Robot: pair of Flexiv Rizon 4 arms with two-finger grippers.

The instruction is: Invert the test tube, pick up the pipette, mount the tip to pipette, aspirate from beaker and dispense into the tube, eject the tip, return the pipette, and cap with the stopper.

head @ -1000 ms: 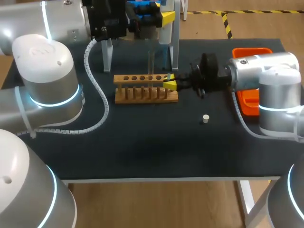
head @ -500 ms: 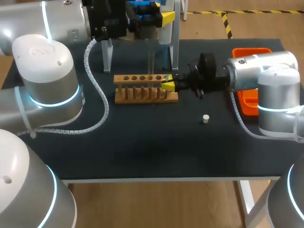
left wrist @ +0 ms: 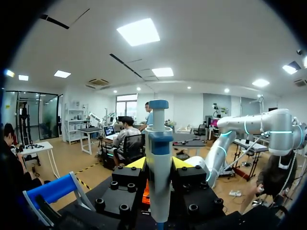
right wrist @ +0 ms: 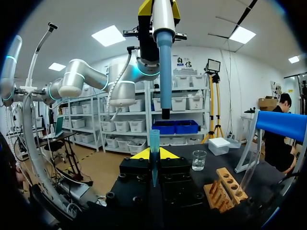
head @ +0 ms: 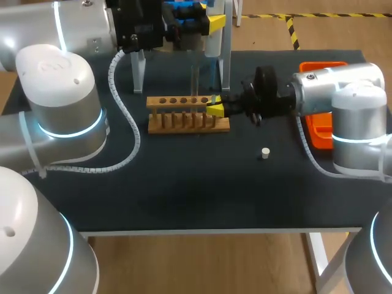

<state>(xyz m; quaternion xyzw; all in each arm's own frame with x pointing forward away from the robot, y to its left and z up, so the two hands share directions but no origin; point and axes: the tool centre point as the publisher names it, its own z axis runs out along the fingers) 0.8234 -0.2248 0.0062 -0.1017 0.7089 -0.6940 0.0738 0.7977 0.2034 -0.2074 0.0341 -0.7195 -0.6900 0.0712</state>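
Head view: a dark table (head: 184, 190) carries a wooden test tube rack (head: 184, 122) near its middle. My right arm comes in from the right, and its right gripper (head: 215, 108) sits at the rack's right end. A small white stopper (head: 264, 153) lies on the table in front of that arm, apart from the rack. An orange tray (head: 315, 139) lies behind the arm at the table's right edge.

Right wrist view: the fingers are closed on a blue pipette tip (right wrist: 153, 140), which stands upright between them. The pipette (right wrist: 165, 72) hangs just above the tip, not touching it. A glass beaker (right wrist: 199, 160) stands ahead of the gripper, and a clear test tube (right wrist: 249, 175) stands in the rack beside it.

Left wrist view: the left gripper (left wrist: 158, 164) is raised, its fingers clamped on the pipette's white body.
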